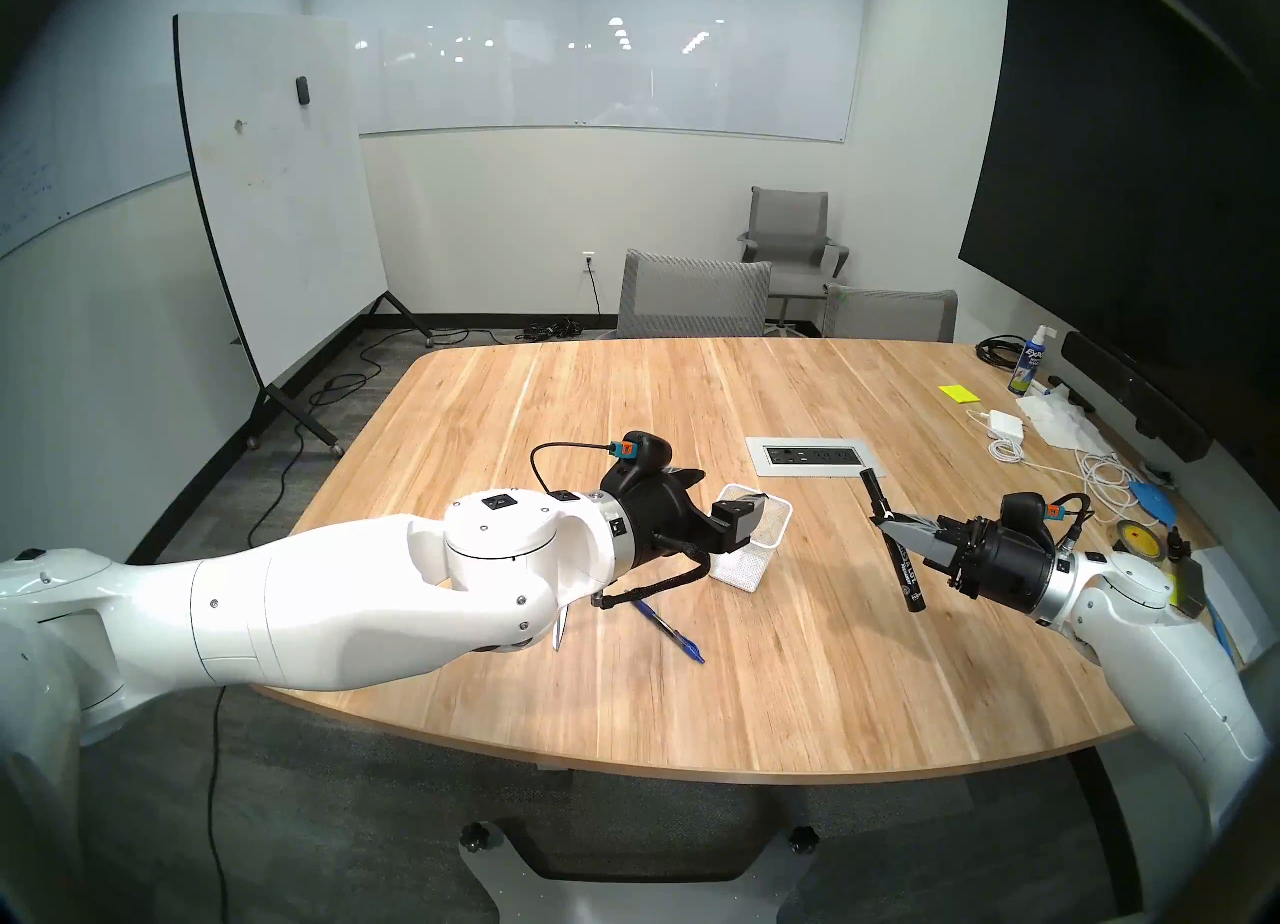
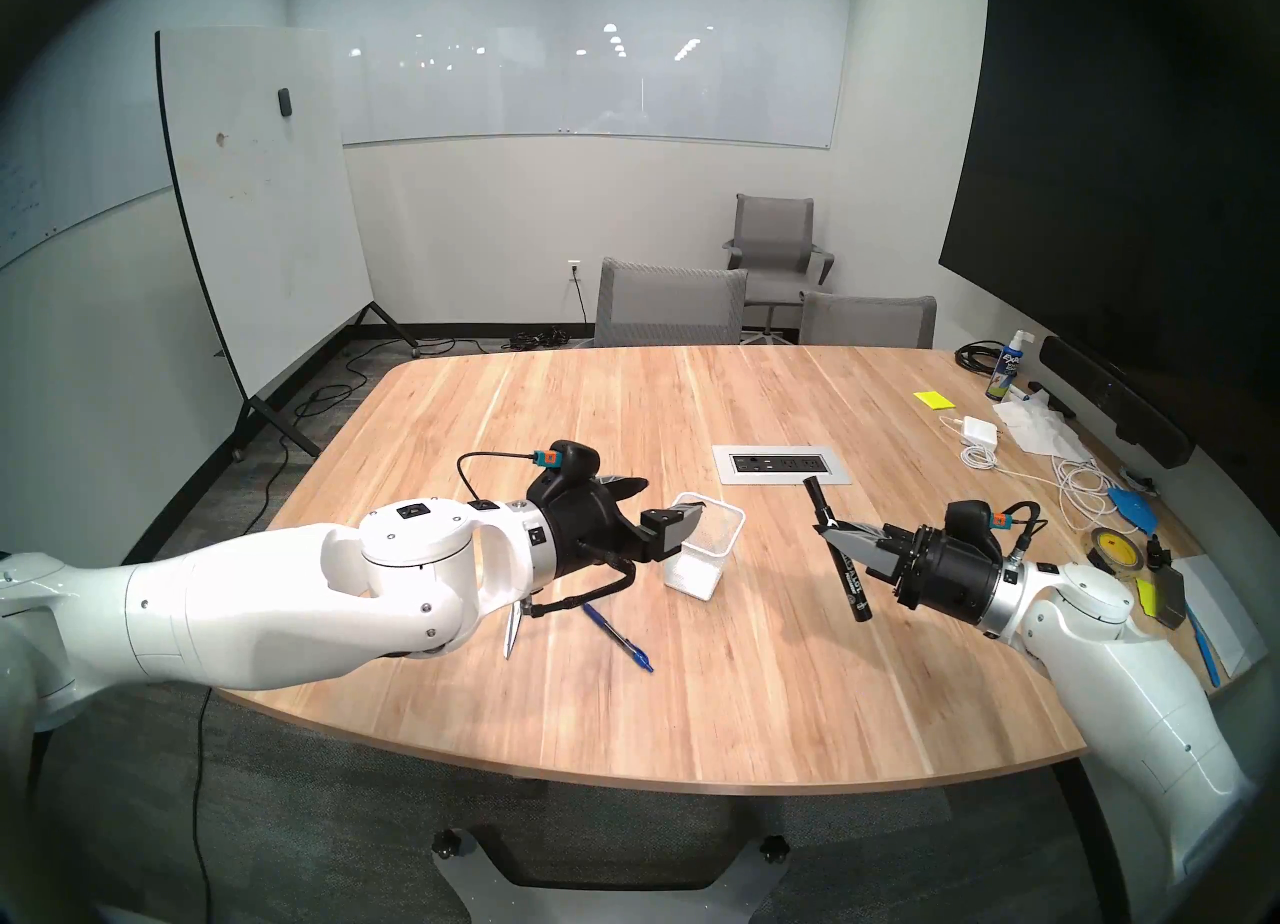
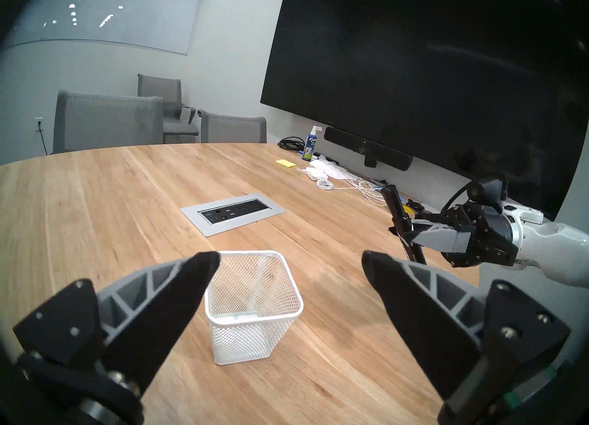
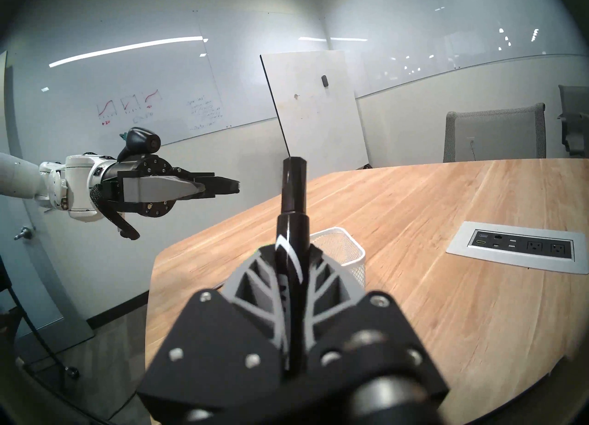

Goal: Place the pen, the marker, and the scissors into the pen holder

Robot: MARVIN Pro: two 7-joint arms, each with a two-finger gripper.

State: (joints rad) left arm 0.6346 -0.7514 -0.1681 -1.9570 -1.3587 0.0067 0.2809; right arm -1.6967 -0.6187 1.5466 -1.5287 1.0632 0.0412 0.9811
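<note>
Marker gripped, holder waiting on the table.
Our left gripper [image 3: 290, 261] hangs wide open and empty above the white mesh pen holder [image 3: 255, 312]; the blue pen [image 1: 670, 631] lies nearby on the table [image 1: 762, 680]; our right gripper [image 1: 893, 531] clamps the black marker [image 1: 900, 555] above the table.

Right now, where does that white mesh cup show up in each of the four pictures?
Head left: white mesh cup at table centre, behind the left hand.
Head right: centre.
Left wrist: low centre.
Right wrist: centre, behind the black marker.
Shared landmark: grey socket panel.
</note>
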